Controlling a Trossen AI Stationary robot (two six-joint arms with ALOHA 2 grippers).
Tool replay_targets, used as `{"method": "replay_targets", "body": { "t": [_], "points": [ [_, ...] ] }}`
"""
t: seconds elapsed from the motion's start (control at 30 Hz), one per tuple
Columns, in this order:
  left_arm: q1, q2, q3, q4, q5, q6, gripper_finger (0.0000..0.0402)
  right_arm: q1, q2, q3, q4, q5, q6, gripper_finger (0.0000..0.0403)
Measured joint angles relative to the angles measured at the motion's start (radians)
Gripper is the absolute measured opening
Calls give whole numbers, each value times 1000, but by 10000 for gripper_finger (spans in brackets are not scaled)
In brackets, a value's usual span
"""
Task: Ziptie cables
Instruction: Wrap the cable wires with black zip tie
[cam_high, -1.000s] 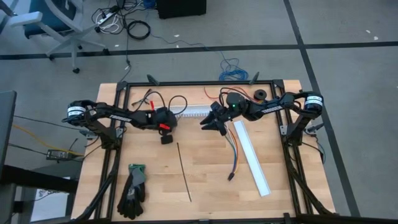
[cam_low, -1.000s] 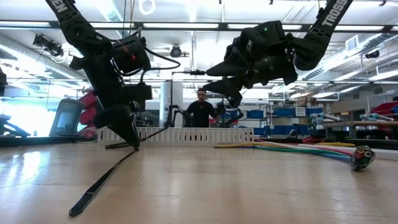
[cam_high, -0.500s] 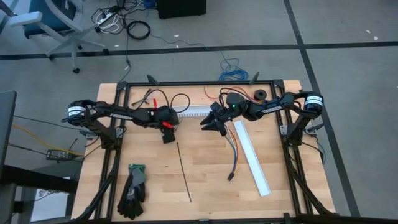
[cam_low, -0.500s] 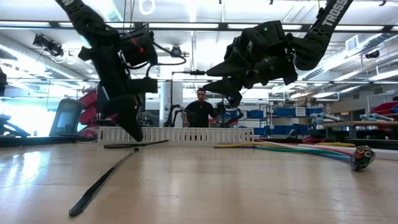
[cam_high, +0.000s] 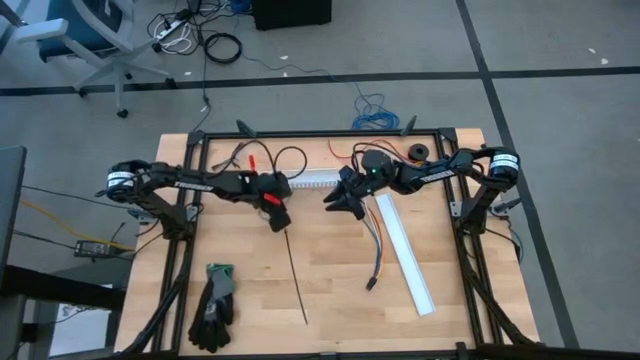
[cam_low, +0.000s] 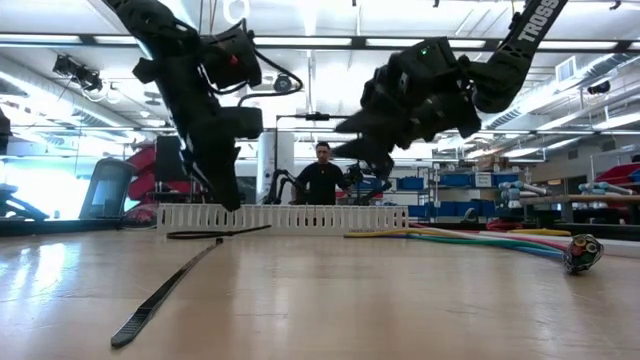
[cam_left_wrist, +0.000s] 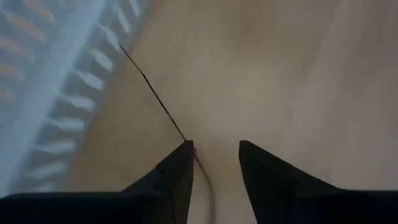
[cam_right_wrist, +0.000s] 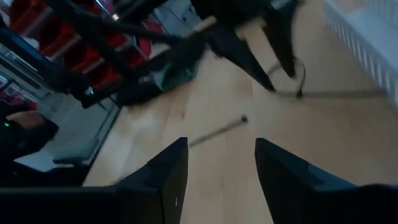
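Jaws of left gripper (cam_left_wrist: 214, 146) parted a moderate way, nothing between them; jaws of right gripper (cam_right_wrist: 217, 146) parted wider, also empty. Cables (cam_high: 374, 245) flat on table (cam_high: 340, 300), right of centre, running from below right gripper down to small dark connector (cam_high: 370, 286), just beside long white strip (cam_high: 408, 255), touched by neither gripper. Black zip tie (cam_high: 296, 278) flat on wood, well apart from cables toward left-centre, far end just under left gripper. Slotted white channel (cam_high: 310, 180) along back edge, gloves (cam_high: 213, 305) near front left corner. Step in hand, by judgement: picking up zip tie with left gripper, bundling not yet begun. To do well: centre thin strip in gap before closing, come straight down until fingertips near wood, close slowly, lift without dragging; flat slick strip likely to skid sideways or slip out. Afterwards, carry across to cables, right gripper well placed to steady bundle. From left wrist view only: tie passing close by one fingertip (cam_left_wrist: 186, 149), off-centre in gap, running on toward slotted channel. From low view only: both grippers raised clear of table, tie and cables lying flat, person (cam_low: 322, 178) standing in room behind. From high view only: whole layout, open wood between tie and cables.
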Motion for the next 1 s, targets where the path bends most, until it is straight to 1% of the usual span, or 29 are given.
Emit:
{"method": "replay_targets", "body": {
  "t": [0.07,0.2,0.37,0.47,0.6,0.7,0.77,0.83,1.0],
  "points": [
    [-30,0,0,-1,-3,-67,132,-2,0,0,-65,0,-19,174],
    [-101,0,0,-11,-48,-215,126,-3,0,-1,-173,-1,-63,174],
    [-168,0,0,-10,-107,-399,122,32,0,-4,-199,-3,-71,174],
    [-208,0,0,-10,-149,-498,120,63,0,-4,-178,36,-61,174],
    [-274,0,0,-10,-202,-597,120,123,0,-3,-184,180,-64,171],
    [-339,0,0,-10,-259,-684,120,177,-1,-3,-240,279,-65,166],
    [-390,0,0,-10,-300,-752,120,216,-8,-3,-296,338,-65,160],
    [-442,0,0,-9,-350,-819,120,260,-21,-3,-375,420,-66,153],
    [-561,16,0,26,-460,-986,120,396,-91,-3,-595,697,-62,134]
  ]
}}
